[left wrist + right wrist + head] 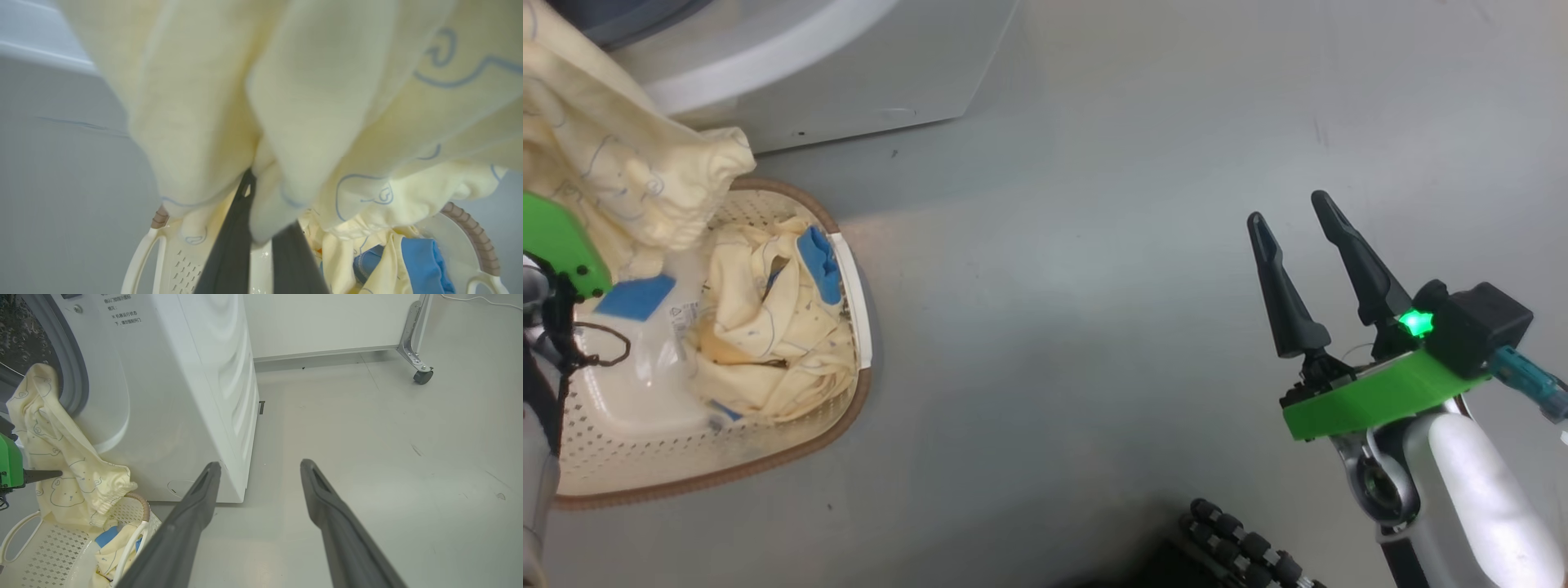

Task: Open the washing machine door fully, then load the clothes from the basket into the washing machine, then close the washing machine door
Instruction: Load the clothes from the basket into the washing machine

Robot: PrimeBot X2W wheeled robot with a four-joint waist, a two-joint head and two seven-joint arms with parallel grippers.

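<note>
Here, rumpled clothes (768, 327), perforated basket (621, 457).

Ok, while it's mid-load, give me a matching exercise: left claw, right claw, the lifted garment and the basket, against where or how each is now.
Things:
1. left claw
2. right claw
3. lifted garment
4. basket

States:
A. open, holding nothing, over the floor
B. on the floor beside the washing machine, with more clothes inside
C. shut on pale-yellow cloth
D. hanging above the basket

Pairs: 1-C, 2-A, 3-D, 4-B
</note>
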